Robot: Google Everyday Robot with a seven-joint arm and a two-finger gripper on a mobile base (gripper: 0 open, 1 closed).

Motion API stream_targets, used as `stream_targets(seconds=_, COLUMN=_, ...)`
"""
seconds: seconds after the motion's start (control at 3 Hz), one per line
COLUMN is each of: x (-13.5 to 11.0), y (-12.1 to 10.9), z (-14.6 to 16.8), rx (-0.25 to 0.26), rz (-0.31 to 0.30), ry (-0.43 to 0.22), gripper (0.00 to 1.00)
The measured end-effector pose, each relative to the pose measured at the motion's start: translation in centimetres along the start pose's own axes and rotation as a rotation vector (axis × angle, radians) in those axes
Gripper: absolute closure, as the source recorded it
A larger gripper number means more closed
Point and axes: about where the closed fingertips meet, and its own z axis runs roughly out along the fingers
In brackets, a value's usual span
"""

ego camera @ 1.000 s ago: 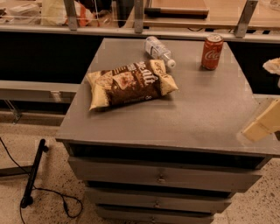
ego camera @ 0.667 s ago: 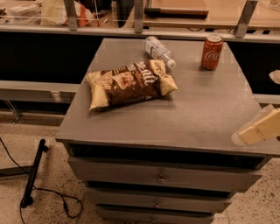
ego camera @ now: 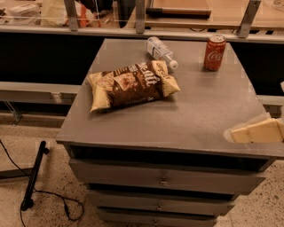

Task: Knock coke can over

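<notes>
The coke can (ego camera: pixel 214 52), red with white script and a silver top, stands upright near the far right corner of the grey cabinet top (ego camera: pixel 195 115). My gripper (ego camera: pixel 257 132) comes in from the right edge as a pale cream shape, low over the cabinet's front right part, well short of the can.
A brown chip bag (ego camera: pixel 131 85) lies left of centre. A clear plastic water bottle (ego camera: pixel 161 52) lies on its side behind it. A railing and wooden counter (ego camera: pixel 186 13) run along the back. A black stand and cable (ego camera: pixel 33 177) lie on the floor at left.
My gripper has moved leftward and lower into view, further over the cabinet's front right part. The can, bag and bottle have not moved.
</notes>
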Motion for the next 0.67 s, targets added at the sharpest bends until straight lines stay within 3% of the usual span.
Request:
stream_targets(seconds=0.33, x=2.4, y=0.1, z=1.7, rx=0.100, rz=0.080, ry=-0.005, gripper=0.00)
stream_targets(seconds=0.67, x=3.5, y=-1.0, z=2.7, rx=0.197, rz=0.141, ry=-0.052, gripper=0.00)
